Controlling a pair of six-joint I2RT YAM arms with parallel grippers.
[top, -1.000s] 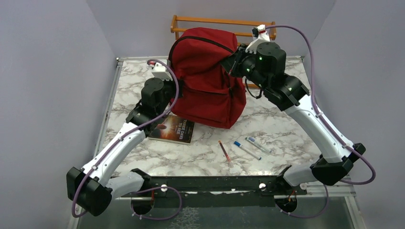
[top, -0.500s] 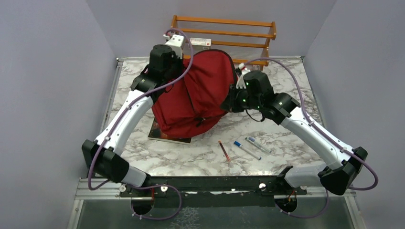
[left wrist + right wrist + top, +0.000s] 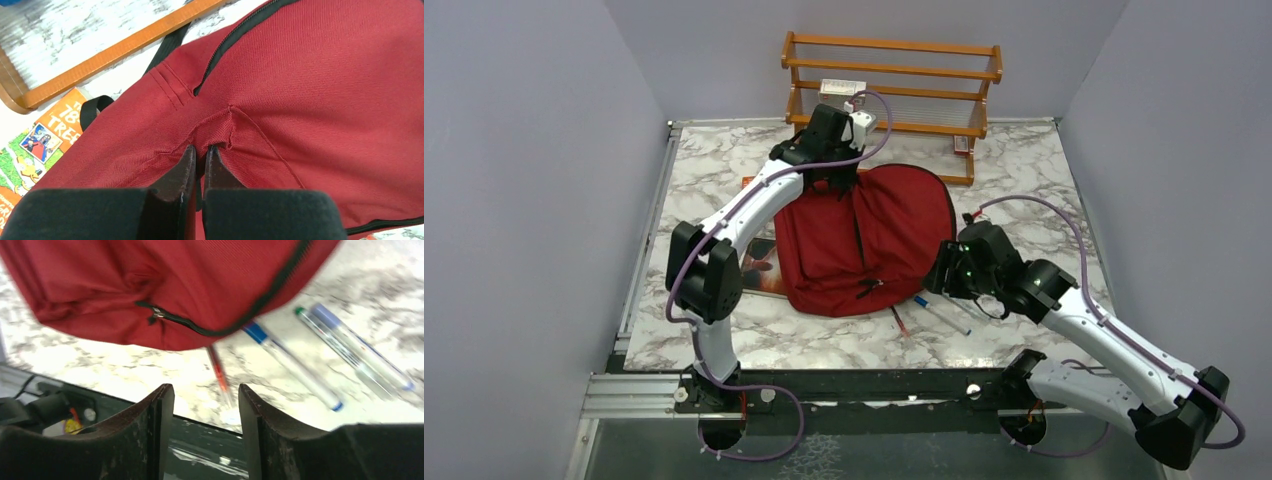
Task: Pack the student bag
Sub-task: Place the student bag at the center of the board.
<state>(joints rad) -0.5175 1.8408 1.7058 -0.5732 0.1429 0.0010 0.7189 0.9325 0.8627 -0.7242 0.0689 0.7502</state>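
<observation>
Pinching student bag (image 3: pixel 310 90) in left hand (image 3: pixel 200 151), right hand (image 3: pixel 206 390) spread, pens (image 3: pixel 292 365) alongside.

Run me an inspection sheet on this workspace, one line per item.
Surface: marble table, no spills seen.
Job's things: bag lying flat, no opening visible.
Clutter: book partly under bag; orange book beside it; red pencil and three pens at its near edge.
Grippers: left gripper shut on bag fabric; right gripper open, empty.
Cables: purple cables along both arms, no snag seen.
Surroundings: wooden rack holding a small box; plain walls.
</observation>
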